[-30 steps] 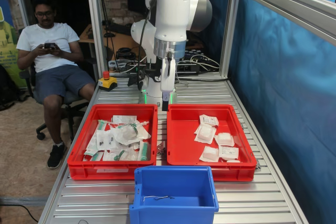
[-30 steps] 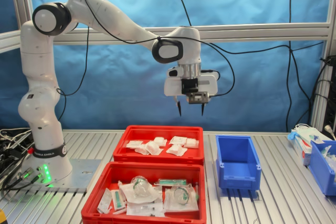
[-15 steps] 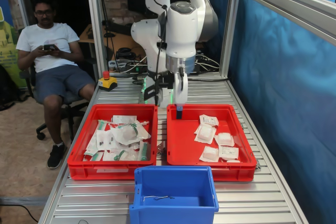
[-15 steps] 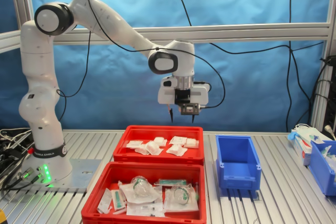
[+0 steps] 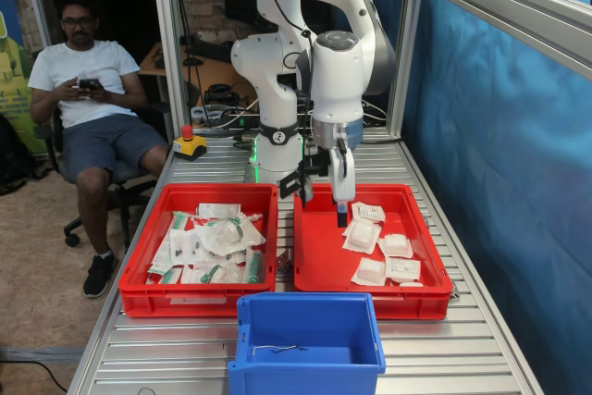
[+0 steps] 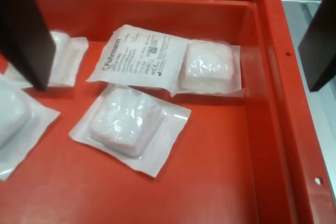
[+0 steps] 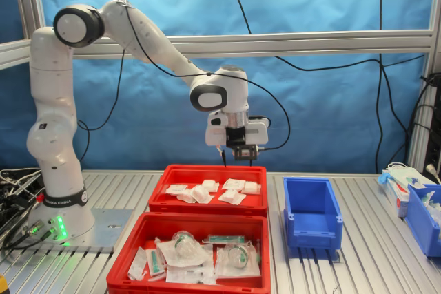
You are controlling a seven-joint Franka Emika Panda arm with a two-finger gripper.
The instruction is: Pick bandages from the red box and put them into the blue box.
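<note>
Above the red box [image 6: 273, 77] my gripper [image 6: 178, 35] hangs wide and empty over square white bandages [image 6: 128, 124] lying flat, 1 tilted diagonally, padded centres raised.

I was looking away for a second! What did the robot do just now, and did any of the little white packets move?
The tool came down and moved toward the first exterior view's right, until it hung open just over the bandages in the red box. It has taken hold of nothing. The packets, the other red tray and the blue box stayed as they were.
</note>
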